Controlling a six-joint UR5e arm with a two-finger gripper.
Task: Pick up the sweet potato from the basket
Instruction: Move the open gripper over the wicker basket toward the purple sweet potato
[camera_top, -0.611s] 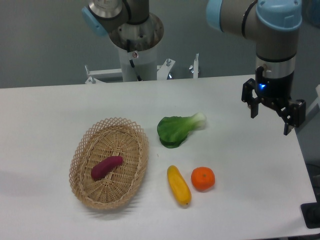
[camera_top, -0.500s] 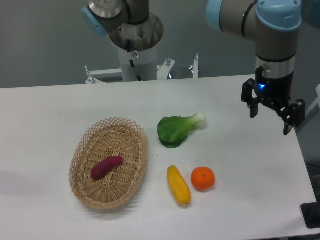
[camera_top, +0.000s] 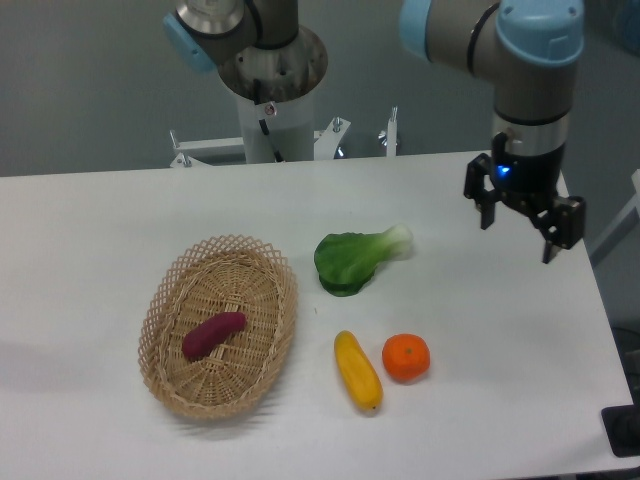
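Note:
The reddish-purple sweet potato (camera_top: 213, 334) lies slantwise inside the oval tan wicker basket (camera_top: 165, 300) at the left front of the white table. My gripper (camera_top: 517, 240) hangs open and empty above the table's right side, far from the basket, with its two black fingers spread apart. Nothing hides the sweet potato.
A green leafy vegetable (camera_top: 355, 259) lies in the middle of the table. A yellow oblong vegetable (camera_top: 358, 371) and a round orange fruit (camera_top: 406, 357) lie in front of it. The robot's base (camera_top: 272, 95) stands at the back. The table's right edge is close to my gripper.
My gripper has moved a little to the left and slightly up, toward the middle of the table. The objects have not moved.

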